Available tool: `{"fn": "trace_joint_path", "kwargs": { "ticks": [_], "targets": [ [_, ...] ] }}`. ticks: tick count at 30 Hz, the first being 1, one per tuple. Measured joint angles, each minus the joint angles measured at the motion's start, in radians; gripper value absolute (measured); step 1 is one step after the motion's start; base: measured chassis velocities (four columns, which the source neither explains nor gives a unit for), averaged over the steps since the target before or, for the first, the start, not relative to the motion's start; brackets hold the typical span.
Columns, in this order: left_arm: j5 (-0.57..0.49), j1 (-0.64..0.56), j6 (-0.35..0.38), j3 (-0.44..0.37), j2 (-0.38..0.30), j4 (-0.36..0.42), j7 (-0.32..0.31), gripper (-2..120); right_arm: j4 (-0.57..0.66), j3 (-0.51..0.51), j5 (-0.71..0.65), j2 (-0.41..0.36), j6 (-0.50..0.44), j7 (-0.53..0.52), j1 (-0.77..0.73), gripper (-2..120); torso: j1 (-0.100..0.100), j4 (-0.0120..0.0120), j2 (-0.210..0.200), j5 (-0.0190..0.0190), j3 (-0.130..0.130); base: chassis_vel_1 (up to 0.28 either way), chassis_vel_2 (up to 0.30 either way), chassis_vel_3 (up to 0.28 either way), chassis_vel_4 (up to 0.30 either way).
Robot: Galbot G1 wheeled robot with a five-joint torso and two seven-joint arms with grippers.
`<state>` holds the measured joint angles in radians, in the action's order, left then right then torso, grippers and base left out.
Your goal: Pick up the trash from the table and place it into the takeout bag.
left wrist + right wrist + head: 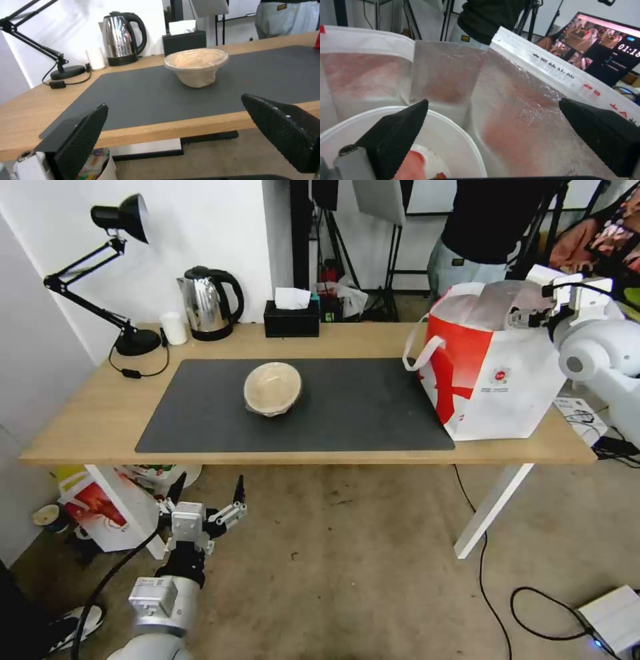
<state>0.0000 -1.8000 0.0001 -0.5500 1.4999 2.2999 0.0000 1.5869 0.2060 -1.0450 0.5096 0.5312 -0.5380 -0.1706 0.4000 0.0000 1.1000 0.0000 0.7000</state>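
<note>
Jaws apart on my right gripper (493, 112) inside the foil-lined takeout bag (497, 380); left gripper (207, 493) spread in front of the light-wood worktop (100, 407), beige container (272, 389) on matte grey mat (360, 407).

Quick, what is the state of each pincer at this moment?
Left pincer: open, holding nothing, low in front of the table.
Right pincer: open, holding nothing, over the takeout bag.

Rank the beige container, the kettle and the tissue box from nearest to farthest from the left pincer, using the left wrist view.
From the left pincer, open in front of the table edge:
1. Beige container, on the dark mat.
2 and 3. Kettle and tissue box, both at the table's back edge, too close to call.
</note>
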Motion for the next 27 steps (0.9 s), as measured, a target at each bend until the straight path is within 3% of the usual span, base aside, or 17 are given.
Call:
{"fn": "trace_joint_path", "kwargs": {
  "ticks": [9,11,16,19,27],
  "targets": [
    [0.0,0.0,0.0,0.0,0.0,0.0,0.0,100,0.027,-0.016,-0.01,-0.007,-0.043,0.005,-0.005,100,0.0,-0.0001,0.0,0.0,0.0,0.0,0.0,0.0,0.0],
    [0.0,0.0,0.0,0.0,0.0,0.0,0.0,100,0.04,-0.034,-0.016,-0.004,-0.16,0.032,-0.012,100,0.0,-0.0001,0.0,-0.0001,0.0,0.0,0.0,0.0,0.0],
    [0.0,0.0,0.0,0.0,0.0,0.0,0.0,100,0.049,-0.062,0.007,0.017,-0.29,0.072,-0.024,100,0.0,-0.0002,0.0,0.0,0.0,0.0,0.0,0.0,0.0],
    [0.0,0.0,0.0,0.0,0.0,0.0,0.0,100,0.099,-0.112,0.038,0.074,-0.502,0.101,-0.051,100,0.0,0.0003,0.0,-0.0002,0.0,0.0,0.0,0.0,0.0],
    [0.0,0.0,0.0,0.0,0.0,0.0,0.0,100,0.247,-0.136,0.085,0.128,-0.687,0.079,-0.1,100,0.0,0.0001,0.0,-0.0002,0.0,0.0,0.0,0.0,0.0]
  ]
}}
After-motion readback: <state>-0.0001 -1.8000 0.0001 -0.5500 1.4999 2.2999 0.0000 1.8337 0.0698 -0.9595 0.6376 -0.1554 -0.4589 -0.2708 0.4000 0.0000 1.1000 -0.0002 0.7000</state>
